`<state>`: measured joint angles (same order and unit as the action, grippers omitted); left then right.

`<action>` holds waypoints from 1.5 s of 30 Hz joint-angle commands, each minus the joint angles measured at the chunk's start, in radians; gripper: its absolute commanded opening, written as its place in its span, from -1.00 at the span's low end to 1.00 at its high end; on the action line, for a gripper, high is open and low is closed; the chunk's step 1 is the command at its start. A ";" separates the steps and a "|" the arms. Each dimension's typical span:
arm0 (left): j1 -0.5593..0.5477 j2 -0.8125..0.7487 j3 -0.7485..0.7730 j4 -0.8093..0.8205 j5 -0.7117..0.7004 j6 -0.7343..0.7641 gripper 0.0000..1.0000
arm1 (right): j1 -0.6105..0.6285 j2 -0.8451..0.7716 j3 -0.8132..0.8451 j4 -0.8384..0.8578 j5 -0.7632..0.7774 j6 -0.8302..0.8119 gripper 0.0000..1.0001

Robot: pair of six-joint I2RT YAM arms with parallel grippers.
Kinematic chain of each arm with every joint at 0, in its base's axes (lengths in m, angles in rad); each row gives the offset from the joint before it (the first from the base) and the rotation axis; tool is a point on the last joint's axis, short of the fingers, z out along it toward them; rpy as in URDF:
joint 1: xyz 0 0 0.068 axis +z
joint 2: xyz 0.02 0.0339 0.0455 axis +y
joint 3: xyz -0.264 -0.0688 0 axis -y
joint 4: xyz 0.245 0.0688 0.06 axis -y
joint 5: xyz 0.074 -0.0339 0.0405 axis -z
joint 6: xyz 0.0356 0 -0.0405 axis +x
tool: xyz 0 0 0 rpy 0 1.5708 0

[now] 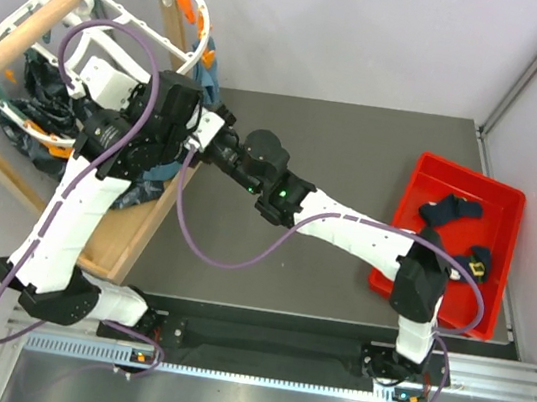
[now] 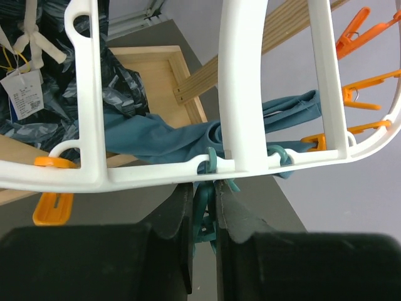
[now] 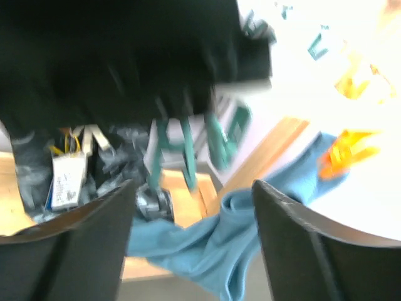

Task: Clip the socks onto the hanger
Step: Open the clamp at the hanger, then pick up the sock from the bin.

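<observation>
The white hanger [image 1: 46, 1] hangs at the far left; its rim [image 2: 144, 172] crosses the left wrist view. My left gripper [image 2: 204, 188] sits just under that rim, shut on a teal clip [image 2: 207, 216] that dangles from it. My right gripper [image 3: 194, 188] is beside it with its jaws wide open and nothing gripped; the view is blurred. Two dark socks [image 1: 449, 209] [image 1: 479, 263] lie in the red tray [image 1: 433, 180] at the right, far from both grippers.
A teal-blue garment [image 2: 156, 135] hangs from the hanger and shows between my right fingers [image 3: 207, 244]. Orange clips [image 2: 360, 37] line the frame. A wooden pole [image 1: 52, 22] and wooden frame [image 1: 137, 232] stand at the left, with a dark patterned cloth [image 2: 37, 37] behind.
</observation>
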<state>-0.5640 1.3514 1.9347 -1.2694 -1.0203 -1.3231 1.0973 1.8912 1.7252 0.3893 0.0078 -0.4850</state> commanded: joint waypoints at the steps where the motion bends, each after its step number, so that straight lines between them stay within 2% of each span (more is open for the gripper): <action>1: 0.007 -0.035 -0.025 0.034 -0.023 0.073 -1.00 | 0.007 -0.087 -0.077 -0.001 0.110 0.011 0.56; 4: 0.007 -0.055 -0.060 0.050 -0.008 0.081 -1.00 | -0.004 -0.181 -0.251 0.062 0.181 0.039 0.76; 8: 0.007 -0.087 -0.105 0.074 0.005 0.079 -1.00 | -0.068 -0.332 -0.438 0.056 0.239 0.135 0.77; 11: 0.007 -0.113 -0.140 0.114 0.009 0.101 -1.00 | -0.160 -0.404 -0.532 -0.062 0.270 0.274 0.77; 13: 0.007 -0.126 -0.155 0.134 0.014 0.107 -1.00 | -0.233 -0.417 -0.544 -0.224 0.271 0.429 0.79; 15: 0.007 -0.132 -0.160 0.151 0.020 0.123 -1.00 | -0.354 -0.422 -0.535 -0.332 0.274 0.582 0.79; 16: 0.007 -0.136 -0.164 0.162 0.025 0.128 -1.00 | -0.394 -0.417 -0.529 -0.448 0.277 0.624 0.79; 19: 0.007 -0.146 -0.178 0.174 0.028 0.143 -1.00 | -0.572 -0.403 -0.504 -0.611 0.330 0.769 0.79; 24: 0.007 -0.166 -0.195 0.188 0.023 0.160 -1.00 | -0.761 -0.448 -0.584 -0.647 0.356 0.949 0.80; 28: 0.007 -0.195 -0.227 0.222 0.029 0.176 -1.00 | -0.962 -0.489 -0.657 -0.641 0.278 1.036 0.64; 30: 0.007 -0.201 -0.230 0.222 0.032 0.177 -1.00 | -1.016 -0.501 -0.691 -0.635 0.276 1.062 0.50; 31: 0.007 -0.202 -0.238 0.226 0.034 0.177 -1.00 | -1.039 -0.501 -0.699 -0.632 0.285 1.066 0.25; 33: 0.007 -0.212 -0.249 0.246 0.037 0.186 -1.00 | -1.090 -0.485 -0.704 -0.656 0.340 1.100 -0.06; 41: 0.007 -0.219 -0.283 0.292 0.057 0.220 -1.00 | -1.255 -0.368 -0.694 -0.676 0.383 1.111 -0.12; 45: 0.007 -0.218 -0.287 0.306 0.057 0.239 -1.00 | -1.268 -0.302 -0.664 -0.665 0.383 1.070 0.05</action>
<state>-0.5625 1.1416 1.6638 -0.9787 -0.9775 -1.1095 -0.1612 1.5558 1.0153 -0.2779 0.3672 0.6025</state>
